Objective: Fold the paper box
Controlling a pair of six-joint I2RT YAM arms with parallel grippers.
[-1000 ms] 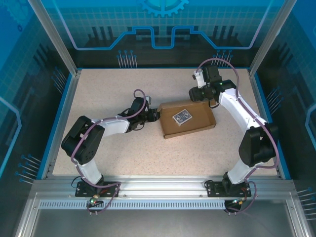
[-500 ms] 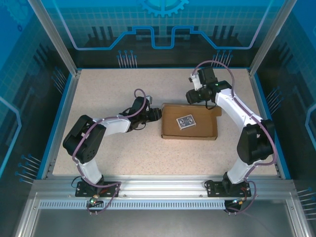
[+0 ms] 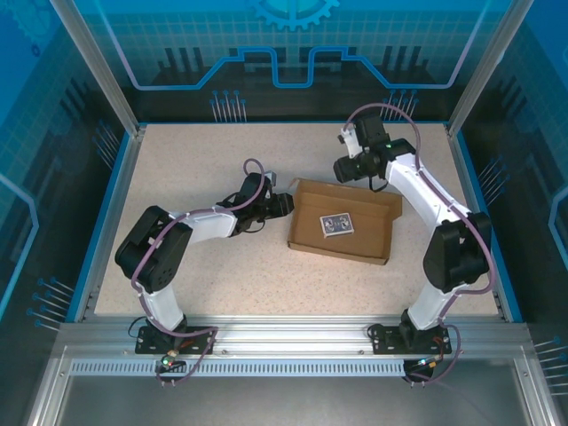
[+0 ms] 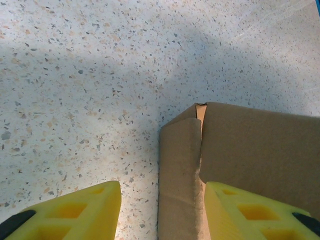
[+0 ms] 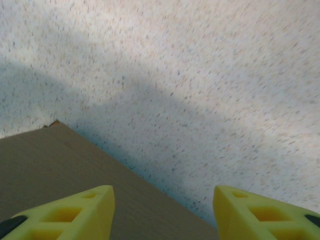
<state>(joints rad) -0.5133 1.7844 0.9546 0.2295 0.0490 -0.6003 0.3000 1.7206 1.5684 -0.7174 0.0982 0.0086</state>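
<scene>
The paper box (image 3: 359, 241) is a shallow brown cardboard tray lying open in the middle of the table, with a flap (image 3: 391, 204) sticking out at its far right corner. My left gripper (image 3: 287, 205) is at its far left corner. In the left wrist view the box's side wall (image 4: 180, 180) stands between the open fingers of the left gripper (image 4: 162, 212), nearer the right fingertip (image 4: 250, 210), with a gap to the left one. My right gripper (image 3: 344, 171) hangs open over the box's far edge (image 5: 45, 165), its fingers (image 5: 65, 215) wide apart.
A small blue-and-white card pack (image 3: 335, 224) lies inside the box. The speckled tabletop (image 3: 195, 160) is ringed by a blue rim (image 3: 106, 213) and metal posts. Both arms reach in from the near rail (image 3: 284, 337).
The box has turned clockwise, its right end swinging toward the near side and a flap now showing at the far right. Both grippers shifted slightly with it.
</scene>
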